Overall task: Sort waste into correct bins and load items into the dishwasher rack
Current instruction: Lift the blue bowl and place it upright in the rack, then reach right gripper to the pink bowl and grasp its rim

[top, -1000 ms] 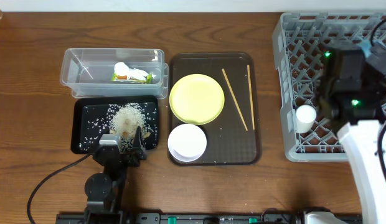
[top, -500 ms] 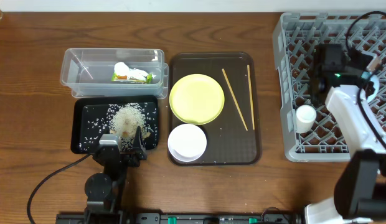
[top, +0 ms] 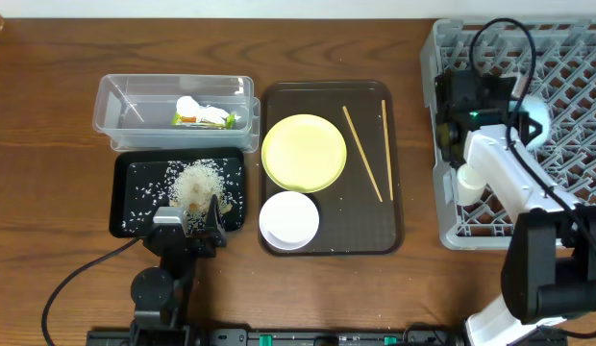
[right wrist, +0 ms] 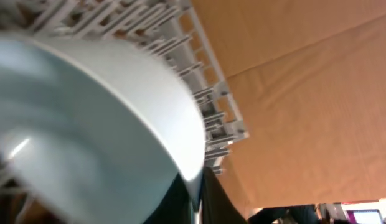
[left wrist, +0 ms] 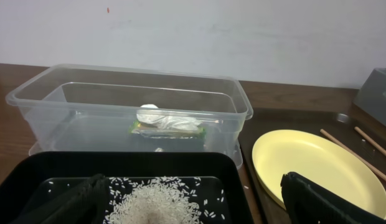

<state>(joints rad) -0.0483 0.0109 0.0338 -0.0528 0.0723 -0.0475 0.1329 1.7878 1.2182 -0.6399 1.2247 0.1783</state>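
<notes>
My right gripper (right wrist: 198, 190) is shut on the rim of the light blue bowl (right wrist: 87, 130), held tilted over the left part of the grey dishwasher rack (top: 567, 58). A small white cup (top: 471, 180) stands in the rack near its left wall. My left gripper (left wrist: 193, 208) is open and empty high above the rice heap (top: 195, 183) in the black tray (top: 135, 183). The clear tub (top: 135, 106) holds the snack wrapper (top: 200, 119) and the white scrap (top: 187, 104). The yellow-green plate (top: 304, 152), white bowl (top: 288, 219) and two chopsticks (top: 361, 154) lie on the brown tray (top: 394, 221).
The brown serving tray sits between the bins and the rack. Bare wooden table (top: 48, 115) lies left of the bins and along the front edge. My right arm (top: 514, 187) stretches over the rack's front edge. A cable (top: 77, 274) trails from the left arm.
My right gripper has swung left across the rack with the light blue bowl, from the rack's middle to its left side. The left arm has not moved.
</notes>
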